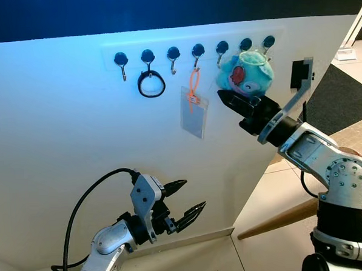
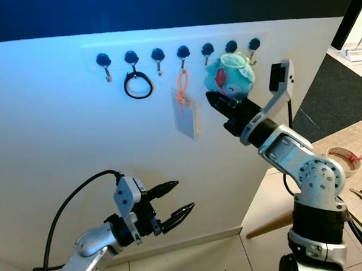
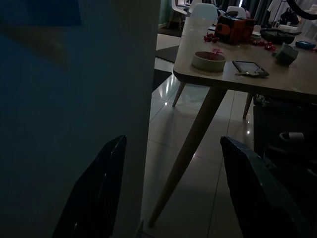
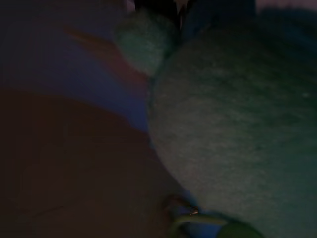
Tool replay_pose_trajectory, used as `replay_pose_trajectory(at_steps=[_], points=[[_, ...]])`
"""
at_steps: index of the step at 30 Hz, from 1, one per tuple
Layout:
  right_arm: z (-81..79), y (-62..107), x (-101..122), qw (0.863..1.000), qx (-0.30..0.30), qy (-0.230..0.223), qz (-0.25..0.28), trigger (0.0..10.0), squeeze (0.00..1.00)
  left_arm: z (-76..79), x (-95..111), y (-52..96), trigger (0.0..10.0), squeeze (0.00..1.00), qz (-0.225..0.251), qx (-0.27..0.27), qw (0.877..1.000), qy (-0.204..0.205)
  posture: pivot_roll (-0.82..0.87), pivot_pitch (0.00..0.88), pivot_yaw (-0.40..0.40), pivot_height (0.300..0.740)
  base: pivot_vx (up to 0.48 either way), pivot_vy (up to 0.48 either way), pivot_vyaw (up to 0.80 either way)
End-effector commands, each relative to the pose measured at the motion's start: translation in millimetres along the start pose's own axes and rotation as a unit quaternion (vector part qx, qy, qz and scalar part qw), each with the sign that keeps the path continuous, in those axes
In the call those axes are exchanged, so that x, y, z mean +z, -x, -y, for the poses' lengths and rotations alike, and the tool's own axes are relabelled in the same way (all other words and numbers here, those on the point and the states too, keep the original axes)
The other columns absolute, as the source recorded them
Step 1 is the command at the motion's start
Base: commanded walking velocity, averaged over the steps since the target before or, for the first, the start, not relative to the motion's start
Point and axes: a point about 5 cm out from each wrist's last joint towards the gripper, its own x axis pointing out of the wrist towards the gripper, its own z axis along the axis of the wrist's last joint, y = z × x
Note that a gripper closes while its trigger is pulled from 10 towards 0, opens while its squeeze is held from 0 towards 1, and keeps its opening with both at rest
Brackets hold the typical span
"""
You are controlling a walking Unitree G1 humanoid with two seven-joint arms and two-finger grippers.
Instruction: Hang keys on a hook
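A row of black-knobbed hooks (image 1: 198, 49) runs along the top of a white wall panel (image 1: 60, 148). A teal plush keychain (image 1: 245, 71) sits just below the two rightmost hooks, and its loop reaches up toward the last hook (image 1: 268, 41). My right gripper (image 1: 223, 96) is raised right under the plush with its fingers together; the plush rests on them and hides where they grip. The right wrist view has the plush (image 4: 233, 119) up close, with a small metal ring (image 4: 187, 213) beside it. My left gripper (image 1: 194, 193) hangs low near the wall, open and empty.
A black ring (image 1: 151, 83) hangs on the second hook, and a clear badge (image 1: 194, 112) on an orange strap on the fourth. To the right stands a wooden table (image 2: 351, 140) with a slanted leg (image 1: 276, 220) and a tape roll (image 2: 343, 160). Tiled floor (image 1: 194, 262) lies below.
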Motion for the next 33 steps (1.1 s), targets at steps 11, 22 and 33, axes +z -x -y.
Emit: replay_pose_trajectory(at_steps=[11, 22, 33], points=[[5.9, 5.0, -5, 1.0, -0.008, -0.008, -0.003, 10.0, 0.0, 3.2, 0, 1.2, 10.0, 0.0, -0.008, -0.012, 1.0, -0.002, 0.05, 0.107, -0.014, 0.74, 0.0, 0.0, 0.0], [-16.9, 1.2, 3, 0.997, 0.076, -0.006, 0.013, 10.0, 0.0, 3.9, 0, 0.2, 10.0, 0.0, -0.006, -0.013, 1.0, -0.001, 0.05, 0.097, -0.018, 0.74, 0.0, 0.0, 0.0], [-25.7, -2.5, -3, 0.994, 0.108, -0.01, 0.005, 10.0, 0.0, 3.4, 0, 0.4, 10.0, 0.0, -0.007, -0.014, 1.0, -0.002, 0.05, 0.097, -0.017, 0.74, 0.0, 0.0, 0.0]])
